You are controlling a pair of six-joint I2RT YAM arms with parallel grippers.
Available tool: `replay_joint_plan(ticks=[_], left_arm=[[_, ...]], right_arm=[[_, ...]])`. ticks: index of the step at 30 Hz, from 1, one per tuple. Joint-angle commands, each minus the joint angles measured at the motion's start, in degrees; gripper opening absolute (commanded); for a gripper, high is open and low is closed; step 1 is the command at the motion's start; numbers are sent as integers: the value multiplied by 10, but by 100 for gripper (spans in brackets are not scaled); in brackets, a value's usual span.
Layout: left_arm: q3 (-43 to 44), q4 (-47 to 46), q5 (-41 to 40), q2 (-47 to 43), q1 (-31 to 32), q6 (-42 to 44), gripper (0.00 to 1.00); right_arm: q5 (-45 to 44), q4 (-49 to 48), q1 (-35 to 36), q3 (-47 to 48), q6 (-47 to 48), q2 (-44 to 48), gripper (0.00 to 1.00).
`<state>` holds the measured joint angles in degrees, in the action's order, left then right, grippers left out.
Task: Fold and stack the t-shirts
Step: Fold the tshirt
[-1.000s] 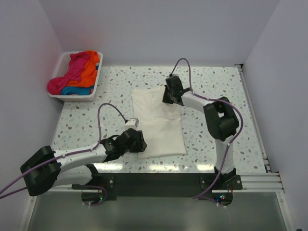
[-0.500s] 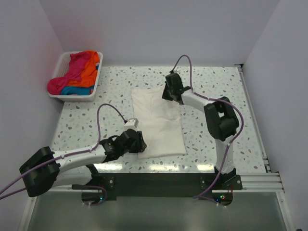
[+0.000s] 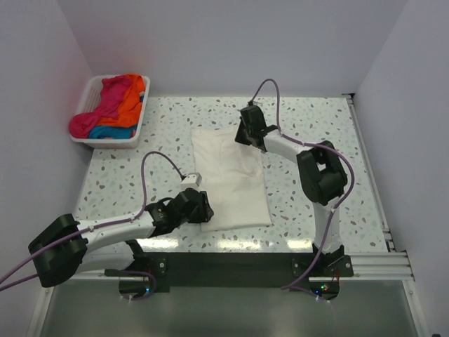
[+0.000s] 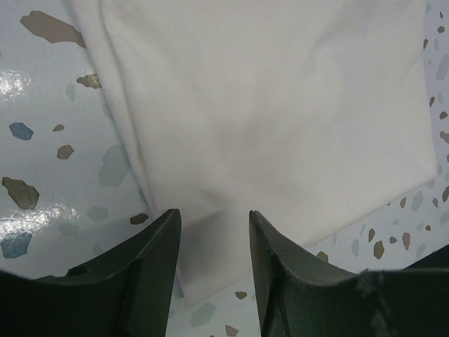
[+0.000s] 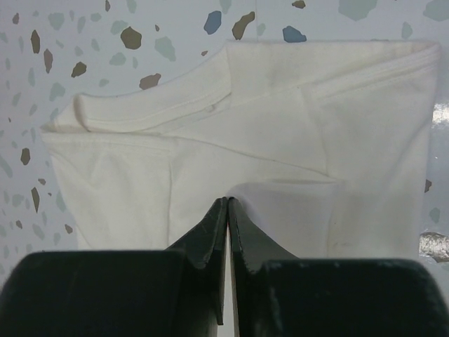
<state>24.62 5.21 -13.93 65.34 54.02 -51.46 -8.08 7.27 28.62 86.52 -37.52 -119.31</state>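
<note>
A cream-white t-shirt point(image 3: 231, 175) lies folded into a long rectangle in the middle of the table, no print showing. My left gripper point(image 3: 204, 210) is open and low over its near left corner; in the left wrist view point(image 4: 214, 225) the cloth point(image 4: 266, 126) lies between and beyond the fingers. My right gripper point(image 3: 248, 133) is at the shirt's far end. In the right wrist view point(image 5: 228, 201) its fingers are shut together, pinching a raised fold of the cloth point(image 5: 280, 140). Magenta-pink, orange and blue t-shirts point(image 3: 116, 104) lie heaped in the basket.
The white slatted basket point(image 3: 112, 142) stands at the far left corner by the left wall. Walls close the table at the back and both sides. A metal rail point(image 3: 368, 175) runs along the right edge. Speckled tabletop point(image 3: 119, 175) shows round the shirt.
My right gripper has moved a little toward the far edge of the shirt. The left arm has barely shifted.
</note>
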Motion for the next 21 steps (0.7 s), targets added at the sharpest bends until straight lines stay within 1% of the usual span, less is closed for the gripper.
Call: replay_joint_plan(ticks=[1, 2, 3, 4, 6, 7, 9, 10, 13, 14, 16, 17, 18, 20, 21], left_arm=[[0, -21, -11, -5, -1, -2, 49], [0, -21, -12, -5, -1, -2, 49], [1, -22, -11, -4, -1, -1, 49], [1, -23, -11, -5, -1, -1, 50], [4, -22, -12, -5, -1, 0, 51], [6, -21, -13, -6, -1, 0, 51], [11, -13, -20, -13, -1, 0, 53], [14, -9, -23, -16, -1, -1, 54], [22, 21, -43, -36, -1, -14, 55], [23, 38, -49, -50, -1, -28, 55], [25, 57, -65, -74, -1, -41, 55], [26, 74, -71, -81, -1, -53, 56], [26, 83, -72, -89, -1, -58, 56], [25, 106, -73, -107, -1, -71, 57], [20, 111, -70, -111, -1, -76, 57]], right_arm=[[-28, -16, 4, 4, -1, -6, 8], [-44, -6, 4, 4, 5, -6, 13], [-45, -3, 2, 6, 10, -6, 19], [-42, 5, 0, 10, 21, -6, 33], [-36, 16, -2, 22, 35, -2, 49], [-38, 17, -1, 20, 46, 11, 63], [-40, 20, -2, 22, 59, 28, 74], [-42, 47, -3, 28, 70, 36, 78], [-46, 107, -10, 32, 81, 76, 80], [-41, 116, -12, 23, 81, 106, 79], [-25, 122, -15, -42, 69, 150, 79], [-14, 117, -14, -74, 65, 198, 79], [-5, 117, -15, -137, 60, 222, 79], [14, 102, -14, -212, 33, 275, 76], [28, 88, -15, -293, 25, 323, 72]])
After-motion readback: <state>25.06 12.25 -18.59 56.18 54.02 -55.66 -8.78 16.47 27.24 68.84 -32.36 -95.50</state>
